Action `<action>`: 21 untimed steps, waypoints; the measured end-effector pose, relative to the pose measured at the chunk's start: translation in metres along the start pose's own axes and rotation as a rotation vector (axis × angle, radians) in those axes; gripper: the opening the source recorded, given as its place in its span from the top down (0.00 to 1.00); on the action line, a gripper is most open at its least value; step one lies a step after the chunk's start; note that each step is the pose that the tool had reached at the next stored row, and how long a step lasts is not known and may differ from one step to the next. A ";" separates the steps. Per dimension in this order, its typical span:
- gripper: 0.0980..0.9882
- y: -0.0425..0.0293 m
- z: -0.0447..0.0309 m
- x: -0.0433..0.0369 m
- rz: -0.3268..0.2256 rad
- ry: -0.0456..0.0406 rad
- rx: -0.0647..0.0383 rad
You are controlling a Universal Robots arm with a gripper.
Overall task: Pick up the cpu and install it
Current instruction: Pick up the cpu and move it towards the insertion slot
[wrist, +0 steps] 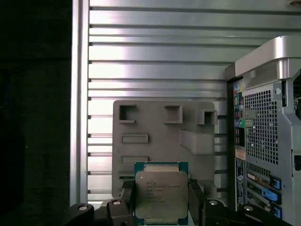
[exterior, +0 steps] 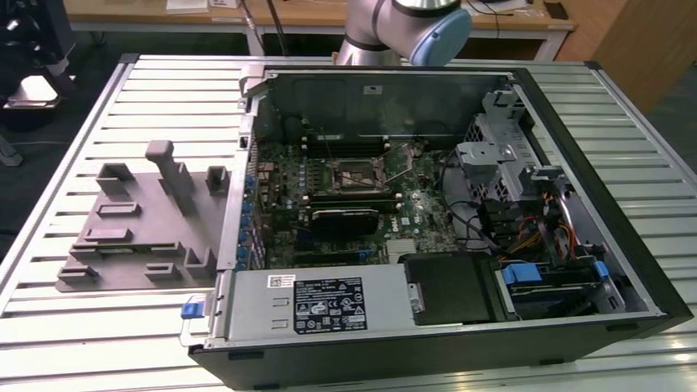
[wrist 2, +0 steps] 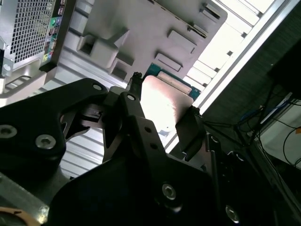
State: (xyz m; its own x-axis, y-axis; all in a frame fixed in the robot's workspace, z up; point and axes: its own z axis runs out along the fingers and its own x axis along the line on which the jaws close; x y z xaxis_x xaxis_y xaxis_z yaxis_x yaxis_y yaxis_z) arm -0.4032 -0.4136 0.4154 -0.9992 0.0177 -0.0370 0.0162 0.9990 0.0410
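While the hand (wrist: 161,203) is clamping the cpu (wrist: 161,192) between its two black fingers (wrist: 126,200), the chip is hanging clear of the counter (wrist: 155,47), its silvery top facing the first wrist camera. The fingers are pressing on opposite edges, and a green rim is showing around the metal lid. Beyond the chip, in both wrist views, the grey fixture (wrist: 162,127) is lying flat on the slats, with the case (wrist: 263,122) just beside it. Exterior view: the arm (exterior: 403,28) is rising behind the open case, the socket (exterior: 360,175) is sitting mid-board, and the fixture is lying to the exterior view's left of the case.
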 end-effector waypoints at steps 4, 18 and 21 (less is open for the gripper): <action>0.50 0.0002 0.0004 -0.0114 0.000 0.0000 0.000; 0.50 0.0009 0.0020 -0.0521 0.000 -0.0001 0.000; 0.50 0.0010 0.0023 -0.0610 0.000 0.0000 0.000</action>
State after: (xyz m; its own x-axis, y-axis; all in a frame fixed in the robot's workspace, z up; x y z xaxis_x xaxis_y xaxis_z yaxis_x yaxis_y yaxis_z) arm -0.3421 -0.4136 0.4154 -0.9992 0.0177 -0.0369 0.0162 0.9990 0.0410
